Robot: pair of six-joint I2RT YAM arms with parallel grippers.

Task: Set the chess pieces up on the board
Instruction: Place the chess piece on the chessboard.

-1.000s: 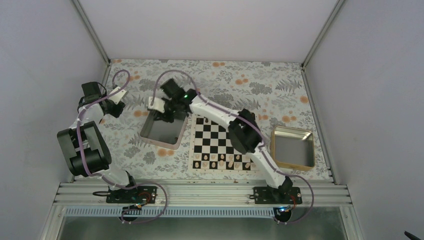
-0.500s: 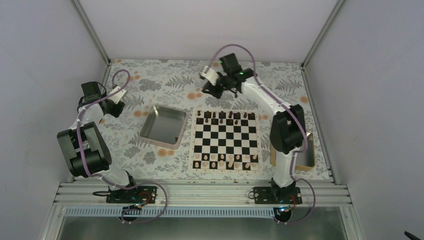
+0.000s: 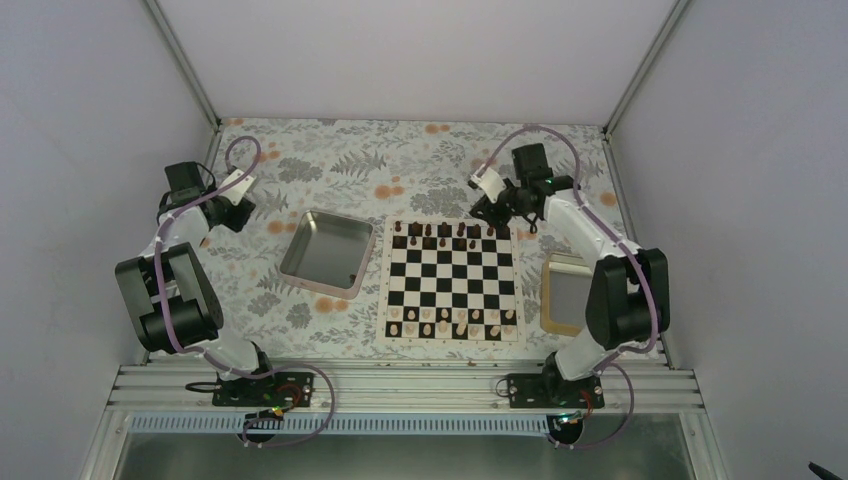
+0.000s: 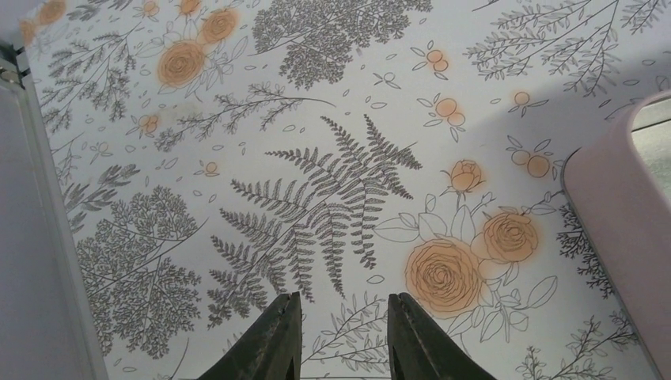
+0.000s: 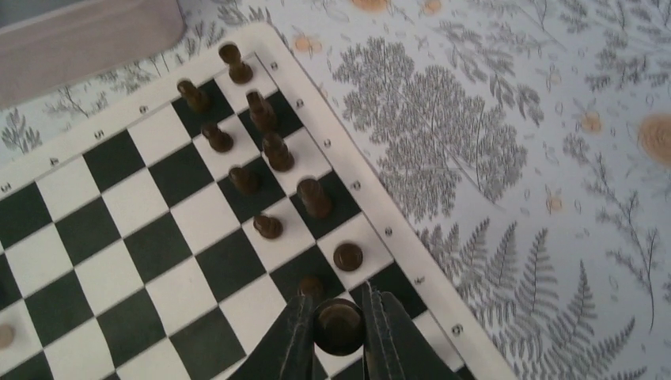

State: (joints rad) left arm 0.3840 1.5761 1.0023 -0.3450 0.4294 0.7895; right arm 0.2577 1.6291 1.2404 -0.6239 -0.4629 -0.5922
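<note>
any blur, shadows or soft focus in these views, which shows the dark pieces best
top external: even soft light, dark pieces tiny; left wrist: floral cloth crisp, faint shadow upper right, tray rim soft; right wrist: best, back rows slightly motion-blurred, piece in the right gripper slightly blurred

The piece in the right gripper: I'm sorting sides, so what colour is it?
The chess piece is dark brown, clearest in the right wrist view.
</note>
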